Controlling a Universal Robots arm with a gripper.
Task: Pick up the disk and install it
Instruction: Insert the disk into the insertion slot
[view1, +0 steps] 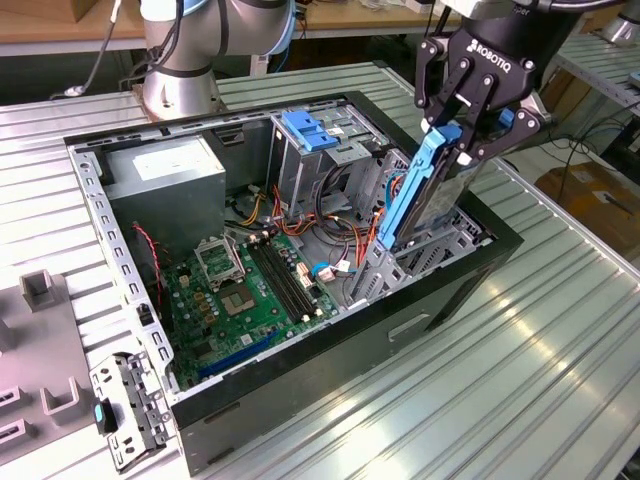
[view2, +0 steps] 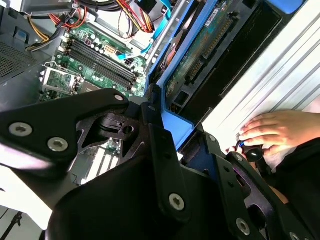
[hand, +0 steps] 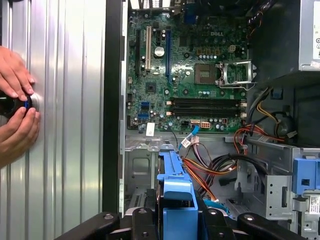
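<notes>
The disk (view1: 418, 195), a dark drive with blue plastic rails, hangs tilted and on edge over the open computer case (view1: 300, 420). Its lower end dips toward the metal drive bay (view1: 445, 245) at the case's corner on the exterior view's right. My black gripper (view1: 468, 135) is shut on the disk's upper end. In the second wrist view the disk (view2: 200, 45) shows its green circuit side beyond the gripper (view2: 187, 142). In the first wrist view the blue rail end of the disk (hand: 177, 195) sits between the fingers (hand: 145, 225) above the bay.
Inside the case lie a green motherboard (view1: 250, 290), a grey power supply box (view1: 165, 170), a tall cage with a blue tab (view1: 305, 130) and loose orange and red cables (view1: 345, 225). A person's hands (hand: 15, 100) rest on the ribbed metal table (view1: 520, 380) beside the case.
</notes>
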